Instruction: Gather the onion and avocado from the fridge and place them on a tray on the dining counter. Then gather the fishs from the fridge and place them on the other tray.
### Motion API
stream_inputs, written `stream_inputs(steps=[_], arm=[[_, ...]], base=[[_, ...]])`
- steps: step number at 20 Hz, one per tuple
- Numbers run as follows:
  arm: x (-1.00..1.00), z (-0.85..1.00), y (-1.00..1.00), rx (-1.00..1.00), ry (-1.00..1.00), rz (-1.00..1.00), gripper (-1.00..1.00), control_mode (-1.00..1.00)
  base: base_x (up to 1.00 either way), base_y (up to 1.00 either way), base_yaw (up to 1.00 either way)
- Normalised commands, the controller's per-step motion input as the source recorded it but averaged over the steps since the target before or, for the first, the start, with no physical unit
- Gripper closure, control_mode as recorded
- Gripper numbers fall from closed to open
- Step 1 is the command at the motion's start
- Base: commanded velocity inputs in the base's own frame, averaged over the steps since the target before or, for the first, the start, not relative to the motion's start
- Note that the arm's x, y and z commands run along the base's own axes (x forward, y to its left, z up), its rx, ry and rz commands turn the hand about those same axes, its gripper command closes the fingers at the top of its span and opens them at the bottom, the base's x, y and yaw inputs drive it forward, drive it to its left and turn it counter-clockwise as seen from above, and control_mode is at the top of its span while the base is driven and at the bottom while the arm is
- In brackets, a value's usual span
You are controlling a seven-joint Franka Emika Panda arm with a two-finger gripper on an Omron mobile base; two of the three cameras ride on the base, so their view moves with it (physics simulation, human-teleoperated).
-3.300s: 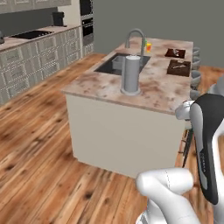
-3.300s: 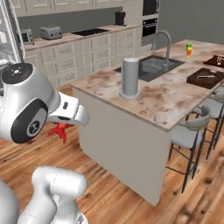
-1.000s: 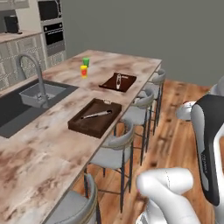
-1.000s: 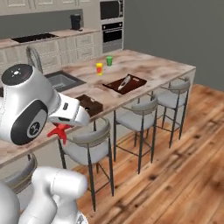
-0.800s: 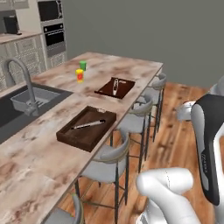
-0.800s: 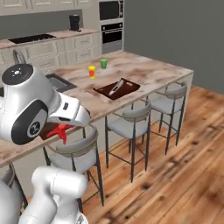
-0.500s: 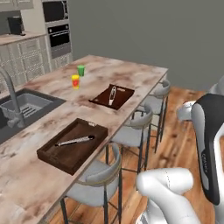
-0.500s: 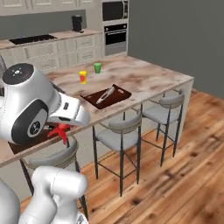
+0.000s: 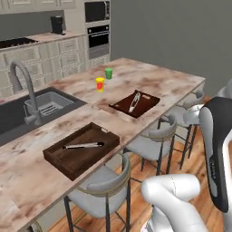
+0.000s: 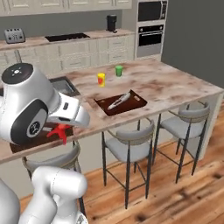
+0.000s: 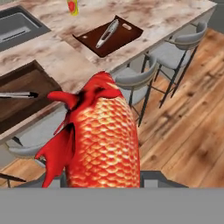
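My gripper point(image 10: 64, 125) is shut on a red scaly fish point(image 11: 103, 140), whose red fins point(image 10: 58, 131) poke out under my arm near the counter edge. The fish hides the fingertips in the hand view. On the dining counter point(image 9: 172, 86) lies the dark brown tray point(image 9: 81, 149), with a slim silvery thing point(image 9: 84, 145) in it. Farther along is the reddish-brown other tray point(image 9: 134, 103), also holding a silvery thing. Both trays appear in the hand view point(image 11: 22, 85) point(image 11: 109, 35). The onion, avocado and fridge are out of view.
A yellow cup point(image 9: 100, 84) and a green cup point(image 9: 108, 73) stand behind the trays. The dark sink point(image 9: 36, 106) and steel faucet point(image 9: 20, 81) lie left. Grey stools point(image 9: 102, 190) point(image 9: 152, 142) point(image 10: 183, 124) line the counter's near side above the wood floor.
The base has driven along the island, so the whole scene has slid left and the trays and stools are nearer. The red fish stays in the gripper.
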Motion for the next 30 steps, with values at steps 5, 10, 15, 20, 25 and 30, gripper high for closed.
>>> stream_inputs(steps=[5, 10, 15, 20, 25, 30], arm=[[0.0, 0.0, 0.0, 0.0, 0.0, 0.0, 1.0, 1.0], [0.0, 0.0, 0.0, 0.0, 0.0, 0.0, 1.0, 1.0], [0.0, 0.0, 0.0, 0.0, 0.0, 0.0, 1.0, 1.0], [0.0, 0.0, 0.0, 0.0, 0.0, 0.0, 1.0, 1.0], [0.0, 0.0, 0.0, 0.0, 0.0, 0.0, 1.0, 1.0], [0.0, 0.0, 0.0, 0.0, 0.0, 0.0, 1.0, 1.0]], base=[[0.34, -0.58, 0.4], [0.31, -0.69, 0.36], [0.03, -0.93, 0.12], [0.05, -0.83, 0.03], [0.23, -0.36, 0.33], [0.22, -0.3, 0.42]])
